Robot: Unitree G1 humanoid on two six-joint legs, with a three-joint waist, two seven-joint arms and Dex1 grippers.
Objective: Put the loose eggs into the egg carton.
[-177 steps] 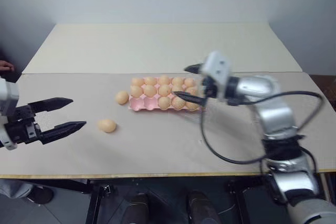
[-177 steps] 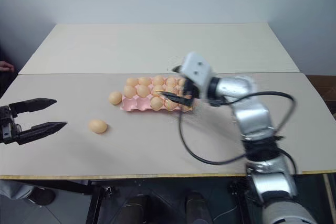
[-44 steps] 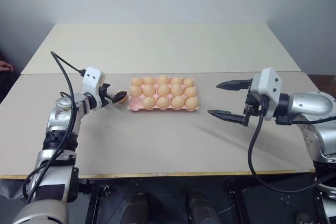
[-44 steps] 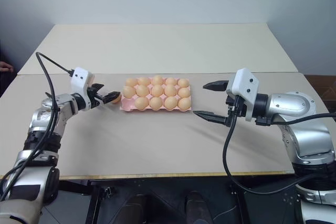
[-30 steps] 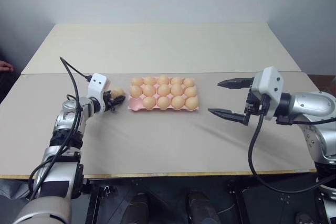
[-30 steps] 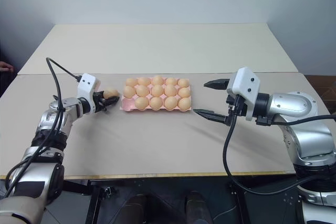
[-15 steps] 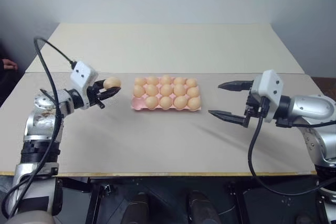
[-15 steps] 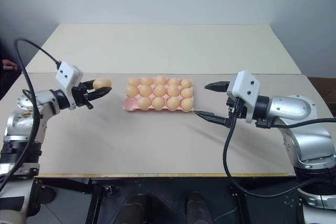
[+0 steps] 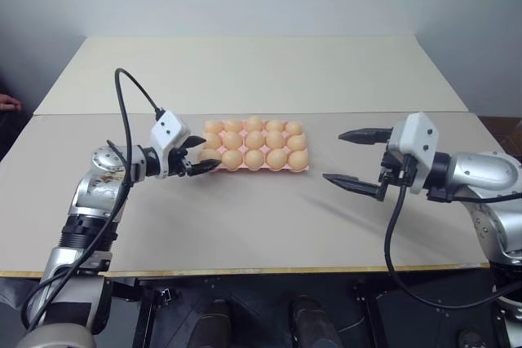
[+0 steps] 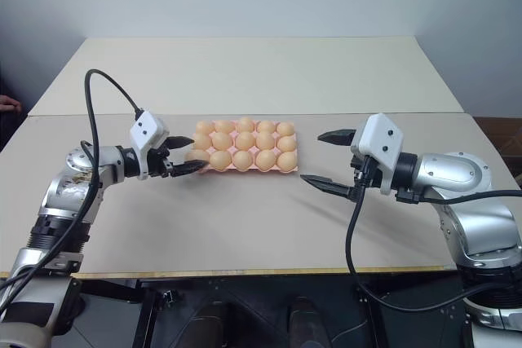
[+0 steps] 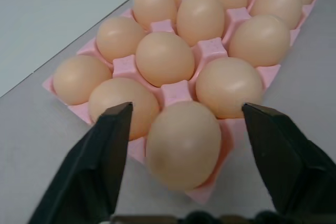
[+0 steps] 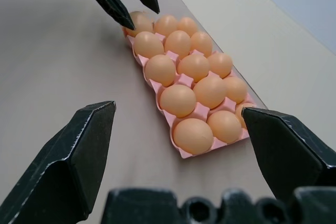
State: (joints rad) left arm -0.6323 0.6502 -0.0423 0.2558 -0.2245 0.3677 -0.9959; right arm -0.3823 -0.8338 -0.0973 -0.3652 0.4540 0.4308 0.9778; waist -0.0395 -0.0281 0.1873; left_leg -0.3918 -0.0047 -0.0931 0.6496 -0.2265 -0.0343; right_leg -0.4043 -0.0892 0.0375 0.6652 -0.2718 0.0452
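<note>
Two open pairs of fingers, nothing gripped.
Left gripper (image 9: 201, 154) spread around the near-left corner egg (image 11: 184, 145) of the full egg carton (image 9: 254, 168) mid-table; right gripper (image 9: 351, 156) spread wide, well right of it.

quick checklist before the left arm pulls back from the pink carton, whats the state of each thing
1. Left gripper open, black fingers clear of the egg: ok, gaps show on both sides.
2. Nearest tan-orange egg seated in the corner cup of the pale pink moulded egg carton: ok; it sits upright.
3. All fifteen cups filled: ok; three rows of five eggs show in the head view.
4. Loose eggs left on the beige table: ok, none seen.
5. Right gripper open and apart from the carton: ok.
6. Carton lying flat: ok.
</note>
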